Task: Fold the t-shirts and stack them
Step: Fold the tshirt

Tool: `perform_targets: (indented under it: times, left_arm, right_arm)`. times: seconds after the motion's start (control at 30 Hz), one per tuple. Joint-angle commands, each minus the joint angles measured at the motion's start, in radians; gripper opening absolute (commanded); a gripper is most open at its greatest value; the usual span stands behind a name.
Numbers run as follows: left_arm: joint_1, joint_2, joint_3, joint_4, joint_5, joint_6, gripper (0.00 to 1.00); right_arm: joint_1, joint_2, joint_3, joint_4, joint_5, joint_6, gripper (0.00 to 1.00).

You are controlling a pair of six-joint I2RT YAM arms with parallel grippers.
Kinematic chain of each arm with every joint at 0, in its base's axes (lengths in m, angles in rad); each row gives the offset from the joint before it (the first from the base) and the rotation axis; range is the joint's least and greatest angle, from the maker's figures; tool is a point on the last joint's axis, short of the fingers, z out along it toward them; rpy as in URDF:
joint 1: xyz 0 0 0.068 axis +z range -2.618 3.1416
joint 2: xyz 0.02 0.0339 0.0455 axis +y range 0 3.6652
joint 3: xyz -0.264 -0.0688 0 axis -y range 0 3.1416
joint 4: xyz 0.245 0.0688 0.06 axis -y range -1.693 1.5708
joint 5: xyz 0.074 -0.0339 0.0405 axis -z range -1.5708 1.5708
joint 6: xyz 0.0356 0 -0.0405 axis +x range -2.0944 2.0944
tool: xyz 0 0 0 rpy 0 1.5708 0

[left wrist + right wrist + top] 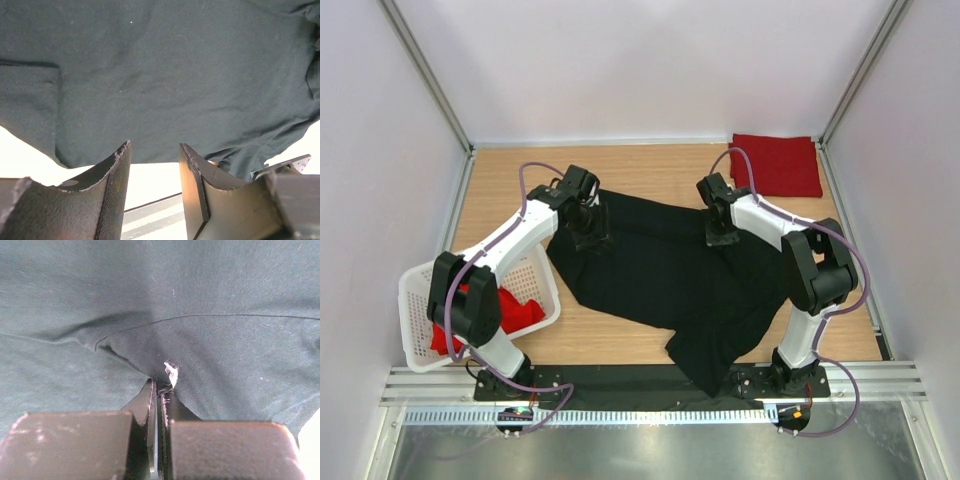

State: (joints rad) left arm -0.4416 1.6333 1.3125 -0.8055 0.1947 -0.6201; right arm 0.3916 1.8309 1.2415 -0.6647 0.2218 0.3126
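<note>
Though crumpled — red t-shirts [515,308] in basket [533,277]

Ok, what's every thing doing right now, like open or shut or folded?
black t-shirt: spread out, unfolded, rumpled
red t-shirt: folded, far right corner
red cloth: crumpled in the basket
basket: partly full
left end effector: open, holding nothing
right end effector: shut on black t-shirt

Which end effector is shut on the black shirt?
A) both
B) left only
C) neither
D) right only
D: the right end effector is closed on a pinched fold of the black shirt, while the left end effector stands open with nothing between its fingers.
</note>
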Motion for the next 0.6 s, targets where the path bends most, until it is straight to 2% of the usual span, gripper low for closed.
perform_targets:
  times: [0.0, 0.2, 0.57]
  left_arm:
    - [0.003, -0.004, 0.027, 0.005, 0.015, 0.010, 0.44]
    - [0.004, -0.006, 0.036, 0.000, 0.035, -0.006, 0.44]
    - [0.003, -0.003, 0.031, 0.003, 0.080, -0.021, 0.44]
  right_arm:
    - [0.003, -0.030, 0.087, -0.065, -0.033, -0.004, 0.01]
    - [0.004, -0.019, 0.191, -0.249, -0.167, 0.028, 0.01]
    - [0.003, 0.025, 0.223, -0.303, -0.417, 0.051, 0.01]
